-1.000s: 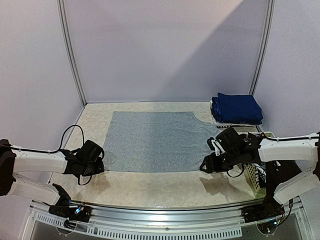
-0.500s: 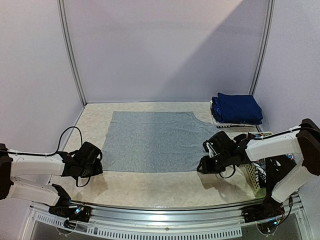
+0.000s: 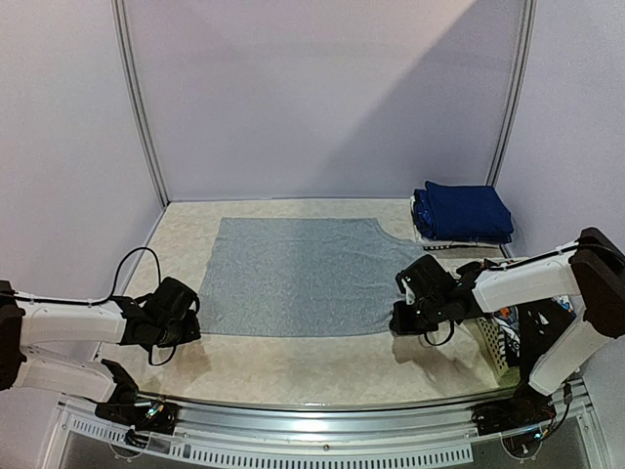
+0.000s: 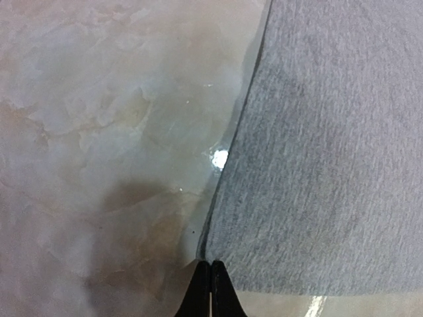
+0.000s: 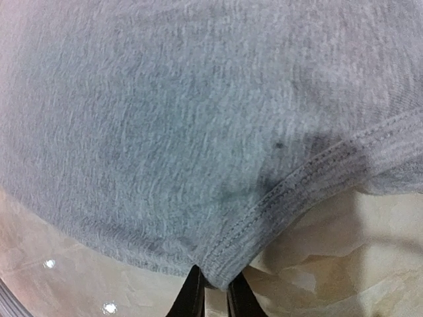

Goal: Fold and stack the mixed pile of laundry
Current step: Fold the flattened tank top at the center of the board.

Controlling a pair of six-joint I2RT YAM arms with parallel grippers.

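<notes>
Two grippers at the near corners of the grey shirt (image 3: 293,278)

We note the left gripper (image 4: 210,272) with fingertips pressed together on the shirt's near-left corner, the cloth edge running up into the tips; the right gripper (image 5: 216,282) has its jaws almost together, the stitched hem corner caught between them; the left arm (image 3: 78,320) lies low over the table (image 3: 293,369), reaching in from the left edge; the right arm (image 3: 527,283) reaches in from the right, just beside the white lattice basket (image 3: 493,350); the shirt lies spread flat and mostly smooth mid-table, its near edge straight between the two grippers, with a curved cut-out at its far-right corner; navy blue pieces (image 3: 464,211) sit folded and stacked at the far right, apart from it.
</notes>
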